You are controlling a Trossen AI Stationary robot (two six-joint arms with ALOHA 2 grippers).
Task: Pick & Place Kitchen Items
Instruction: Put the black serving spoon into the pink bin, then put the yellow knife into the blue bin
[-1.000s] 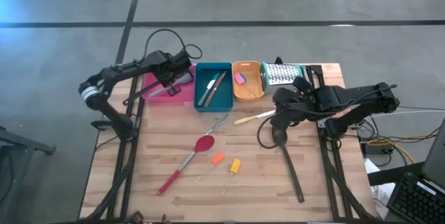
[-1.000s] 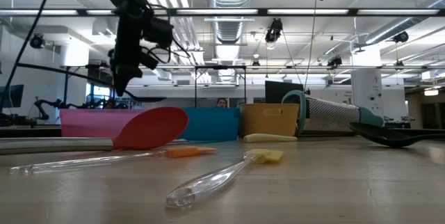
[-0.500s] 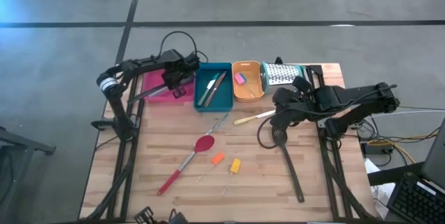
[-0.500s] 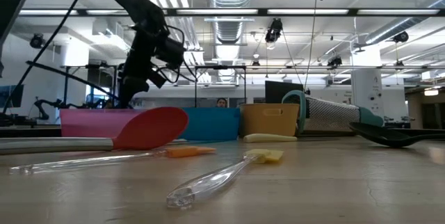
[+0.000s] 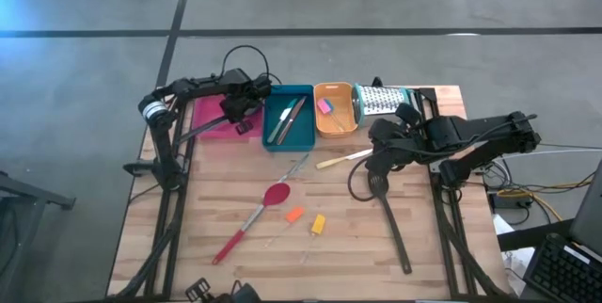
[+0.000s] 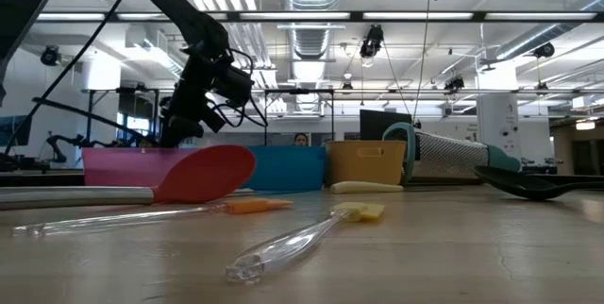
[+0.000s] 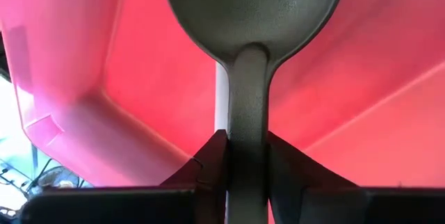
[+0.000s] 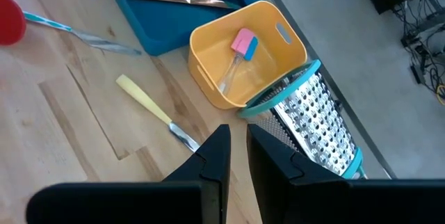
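My left end effector [image 7: 245,156] pinches a grey spoon's [image 7: 252,36] neck over the pink tray [image 5: 214,122], knives in the teal tray [image 5: 289,120], while red spoon [image 5: 252,218] and black turner [image 5: 388,216] wait on the surface (right end effector [image 8: 236,156], nearly closed, idles).

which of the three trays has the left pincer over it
The pink rectangular plastic tray; the left pincer holds a grey spoon over it, unlike the teal and orange trays.

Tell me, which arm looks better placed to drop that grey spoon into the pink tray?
Left. Its gripper is shut on the grey spoon directly over the pink tray; the right gripper waits empty across the table.
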